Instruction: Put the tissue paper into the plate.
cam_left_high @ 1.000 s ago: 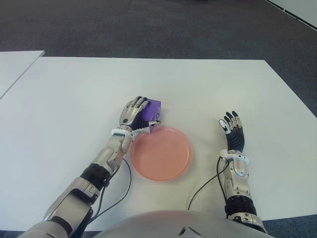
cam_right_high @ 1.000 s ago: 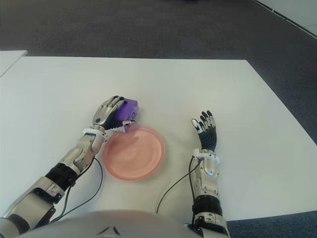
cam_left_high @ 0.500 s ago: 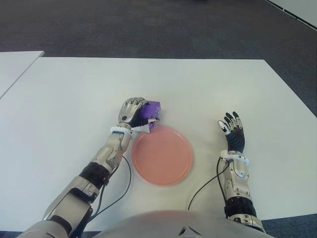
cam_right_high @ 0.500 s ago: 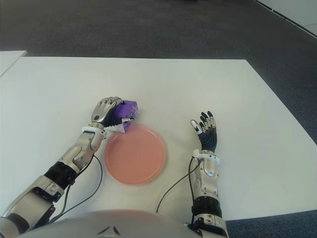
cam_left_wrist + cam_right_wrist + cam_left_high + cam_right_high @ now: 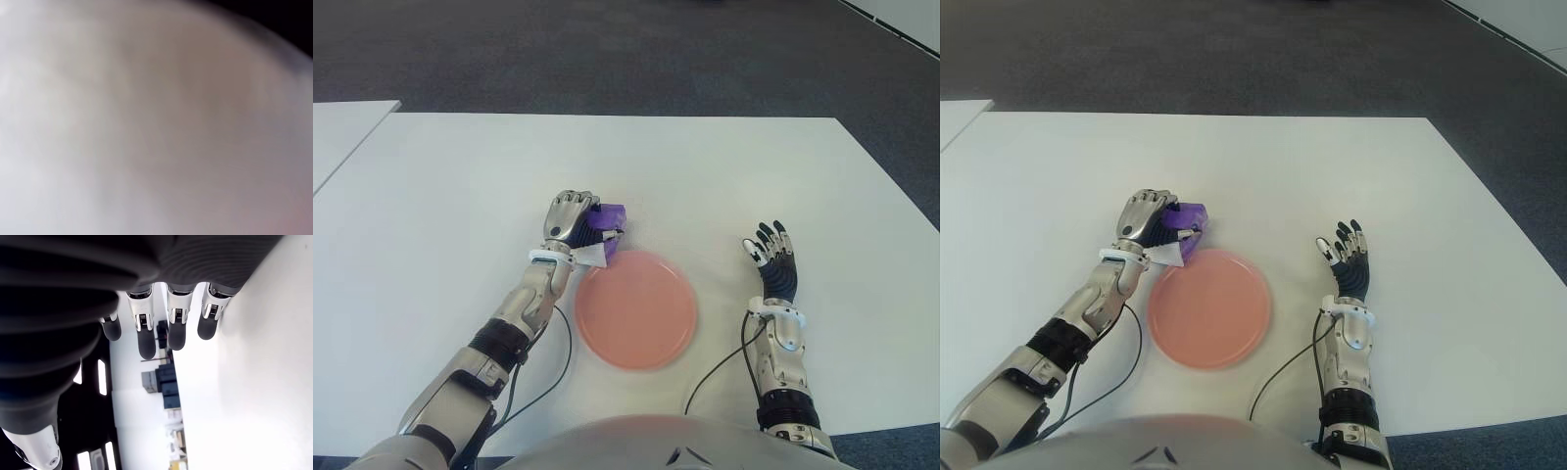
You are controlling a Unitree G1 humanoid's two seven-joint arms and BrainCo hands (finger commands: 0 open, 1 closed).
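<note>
The left hand (image 5: 572, 216) is clenched around the purple tissue paper (image 5: 606, 220), just beyond the far-left rim of the pink plate (image 5: 636, 309) on the white worktop (image 5: 460, 196). The right hand (image 5: 771, 259) shows right of the plate, fingers spread and holding nothing.

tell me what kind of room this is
Probably an office or lab test space: a plain white table standing on dark grey carpet, a second white table to the robot's left, and only a pink plate laid out.
</note>
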